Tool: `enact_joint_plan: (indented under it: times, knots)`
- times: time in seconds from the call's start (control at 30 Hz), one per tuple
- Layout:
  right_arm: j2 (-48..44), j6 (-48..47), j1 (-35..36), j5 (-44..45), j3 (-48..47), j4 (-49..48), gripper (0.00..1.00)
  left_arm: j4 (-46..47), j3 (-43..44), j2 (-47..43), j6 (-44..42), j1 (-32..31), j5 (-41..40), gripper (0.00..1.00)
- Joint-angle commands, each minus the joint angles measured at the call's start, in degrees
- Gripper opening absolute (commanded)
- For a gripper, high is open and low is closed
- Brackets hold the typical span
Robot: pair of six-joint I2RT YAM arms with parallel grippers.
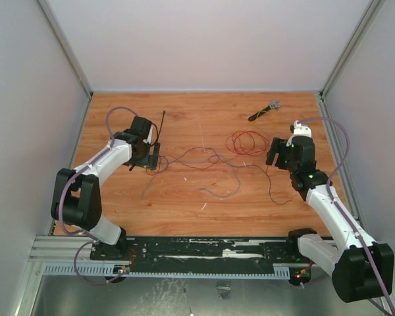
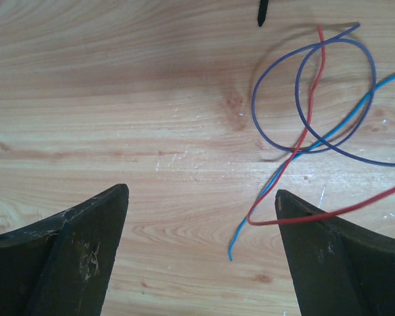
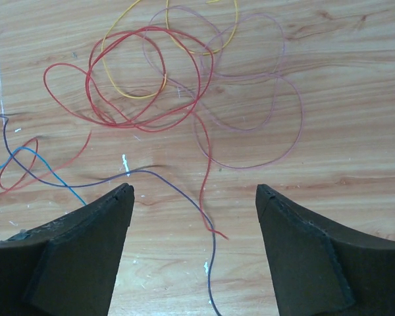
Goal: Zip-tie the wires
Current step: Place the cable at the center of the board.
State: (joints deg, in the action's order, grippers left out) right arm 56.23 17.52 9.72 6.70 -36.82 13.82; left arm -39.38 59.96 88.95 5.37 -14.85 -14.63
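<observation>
The wires [image 1: 214, 161] lie loose across the middle of the wooden table [image 1: 184, 204], with a red coil [image 1: 247, 141] toward the right. The zip tie [image 1: 161, 128], a thin black strip, lies just beyond my left gripper [image 1: 148, 157]; its tip [image 2: 262, 13] shows at the top of the left wrist view. My left gripper [image 2: 201, 192] is wide open, with purple, red and blue wire ends [image 2: 303, 141] by its right finger and a red strand across that finger. My right gripper [image 1: 276, 155] [image 3: 194, 191] is open over a red end and a purple strand [image 3: 210, 224]; the red loops [image 3: 151, 79] lie ahead of it.
A short black tool with a grey head [image 1: 263, 110] lies at the back right. White walls close the table on three sides. A metal rail [image 1: 184, 253] carrying both arm bases runs along the near edge.
</observation>
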Motion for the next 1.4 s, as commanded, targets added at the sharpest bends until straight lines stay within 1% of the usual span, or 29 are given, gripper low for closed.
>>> enact_joint_plan:
  times: [0.0,0.2,0.33,0.5,0.63,0.73,0.83,1.03,1.13,1.2,1.23,1.33,1.37]
  knots:
    - [-0.24,-1.76,0.08,-1.15,-2.46,-0.34,0.77,-0.54,1.11,-2.51,-0.1,-0.18,1.56,0.98]
    - [1.31,-4.77,0.05,-4.08,-4.35,0.35,0.76,-1.75,0.54,-2.46,0.0,-0.18,-1.23,0.98]
    - [2.49,-5.07,0.12,-5.51,-3.03,-0.97,0.76,-1.81,0.97,-3.31,-0.05,-0.18,-1.78,0.98]
    - [5.15,-3.46,0.08,-8.45,-2.32,-2.57,0.76,-1.22,0.45,-4.89,0.18,-0.09,0.05,0.98]
    - [5.69,-2.95,0.1,-9.08,-2.61,-3.53,0.77,0.77,-1.33,-7.22,-0.45,0.46,7.66,0.98]
    - [6.1,-2.71,0.12,-10.46,-3.51,-3.77,0.77,1.09,-2.1,-7.12,-0.91,0.7,14.16,0.98]
    - [6.66,-2.41,0.15,-12.33,-4.46,-3.63,0.77,1.53,-2.54,-6.82,-1.12,0.7,18.7,0.98]
    - [7.41,-0.16,0.52,-18.81,-5.18,-6.22,0.77,1.88,-2.69,-4.08,-1.54,0.9,22.48,0.98]
    - [8.84,0.15,1.48,-21.38,-6.65,-7.1,0.77,2.52,-2.62,-2.49,-1.42,1.23,22.91,0.98]
    - [9.6,-0.22,2.23,-21.58,-7.4,-7.26,0.77,3.72,-2.51,-2.27,-1.06,1.97,24.01,0.98]
    - [9.87,-0.28,2.38,-21.99,-7.51,-7.61,0.78,4.79,-2.75,-2.36,-0.9,2.93,25.81,0.98]
    - [10.92,0.11,2.92,-24.01,-7.74,-8.99,0.79,7.21,-3.32,-2.1,-0.42,6.73,34.14,0.98]
    - [11.24,0.22,3.18,-24.43,-7.75,-9.5,0.79,7.36,-3.24,-1.88,-0.36,7.71,35.54,0.98]
